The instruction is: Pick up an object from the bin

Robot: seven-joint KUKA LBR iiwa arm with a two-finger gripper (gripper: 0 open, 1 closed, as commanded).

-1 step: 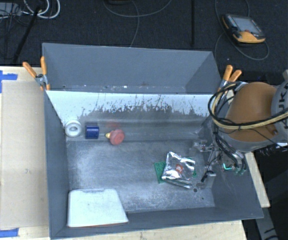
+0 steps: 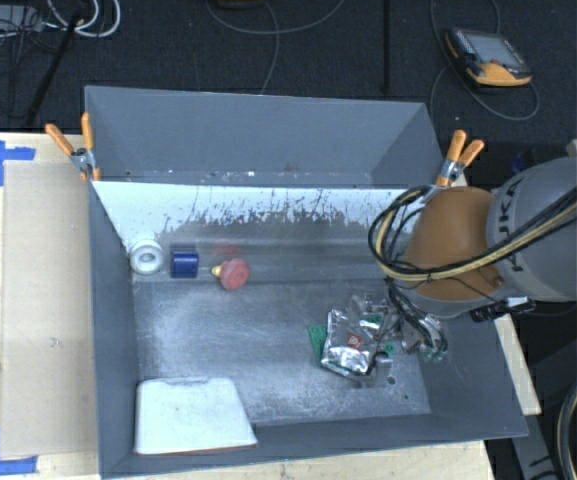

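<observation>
Down in the grey bin (image 2: 258,138), the arm (image 2: 533,233) reaches in from the right, its wrist low over the floor at the right-hand side. The jaws sit right against a crumpled silver foil packet (image 2: 348,351) with a bit of green at its left edge. Whether they are wide, narrow or gripping it cannot be told from this angle.

The pick looks no more than begun. The packet lies on the bin floor, nothing appears lifted, and a sure grip and the raise are judged to be left.

The count is 5 things, 1 of each. A white folded sheet (image 2: 193,415) lies flat in the near left corner, well apart from the arm. Then comes the foil packet. Along the far wall at the left stand a red knob (image 2: 233,275), a white roll (image 2: 146,258) and a blue block (image 2: 184,264), close together in a row.
</observation>
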